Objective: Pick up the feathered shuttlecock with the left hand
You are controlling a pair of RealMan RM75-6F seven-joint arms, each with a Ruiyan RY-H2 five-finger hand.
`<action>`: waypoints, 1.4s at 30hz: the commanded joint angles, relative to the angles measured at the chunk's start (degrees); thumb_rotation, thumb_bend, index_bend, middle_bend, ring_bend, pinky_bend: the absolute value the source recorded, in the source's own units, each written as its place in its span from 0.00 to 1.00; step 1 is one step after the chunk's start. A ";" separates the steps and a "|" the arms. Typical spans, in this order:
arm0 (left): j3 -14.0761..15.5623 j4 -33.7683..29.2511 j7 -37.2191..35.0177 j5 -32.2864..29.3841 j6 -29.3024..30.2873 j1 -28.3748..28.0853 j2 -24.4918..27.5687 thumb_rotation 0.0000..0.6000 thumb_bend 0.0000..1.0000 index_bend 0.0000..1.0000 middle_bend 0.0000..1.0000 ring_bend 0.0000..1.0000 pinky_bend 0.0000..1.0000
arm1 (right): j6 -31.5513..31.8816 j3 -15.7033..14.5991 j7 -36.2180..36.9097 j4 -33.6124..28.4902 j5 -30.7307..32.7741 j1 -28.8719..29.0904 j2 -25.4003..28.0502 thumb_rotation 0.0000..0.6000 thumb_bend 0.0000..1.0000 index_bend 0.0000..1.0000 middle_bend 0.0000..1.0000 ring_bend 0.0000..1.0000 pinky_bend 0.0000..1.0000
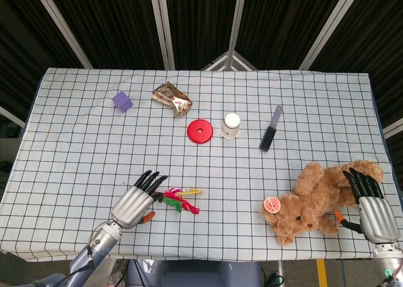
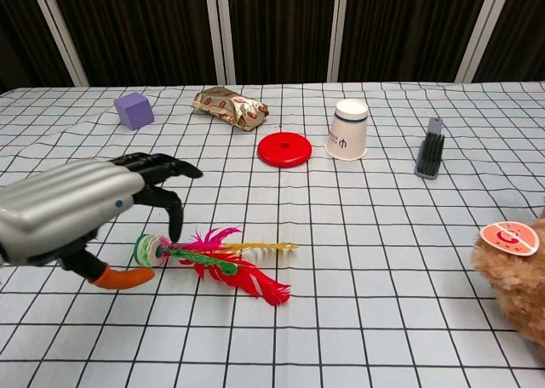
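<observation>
1. From the head view, the left hand sits over the near-left part of the checked table, fingers spread and holding nothing, its dark fingertips right at the base end of the feathered shuttlecock, which lies flat with its feathers pointing toward the robot's right. That base is hidden under the fingers here, so contact cannot be judged. The risk: if the fingers close from this spot, they may only brush the base and push the shuttlecock sideways across the cloth.

2. Also from the head view, the right hand hovers above the teddy bear at the near-right edge, fingers extended; it is not gripping the bear. It is well apart from the shuttlecock, so interference looks unlikely.

3. At the chest view, the left hand hangs wide, one fingertip just above the shuttlecock's round base. The feathers are light and springy; closing on them instead of the base could bend them or let it slip. Pressing down too far could snag the cloth.
</observation>
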 commanded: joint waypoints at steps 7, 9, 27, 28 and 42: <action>-2.01 4.63 5.98 -3.95 -2.25 -3.76 -8.82 1.00 0.43 0.48 0.08 0.00 0.00 | 0.04 -0.01 0.53 0.07 -0.04 -0.04 0.10 1.00 0.34 0.00 0.00 0.00 0.00; -2.19 5.16 6.27 -4.54 -2.46 -4.23 -9.75 1.00 0.43 0.49 0.08 0.00 0.00 | 0.10 0.01 0.66 0.06 -0.08 -0.04 0.13 1.00 0.34 0.00 0.00 0.00 0.00; -1.19 7.30 3.97 -5.06 0.19 -5.32 -10.81 1.00 0.63 0.62 0.14 0.00 0.01 | -0.02 -0.17 0.71 0.04 -0.28 -0.03 0.20 1.00 0.34 0.00 0.00 0.00 0.00; -1.30 7.02 3.73 -5.03 0.57 -5.30 -10.51 1.00 0.63 0.62 0.14 0.00 0.01 | -0.04 -0.16 0.72 0.04 -0.22 -0.03 0.22 1.00 0.34 0.00 0.00 0.00 0.00; -4.66 -2.03 -2.90 -5.24 7.28 -3.31 1.47 1.00 0.63 0.62 0.14 0.00 0.02 | -0.20 -0.20 0.63 -0.05 -0.11 -0.03 0.21 1.00 0.34 0.00 0.00 0.00 0.00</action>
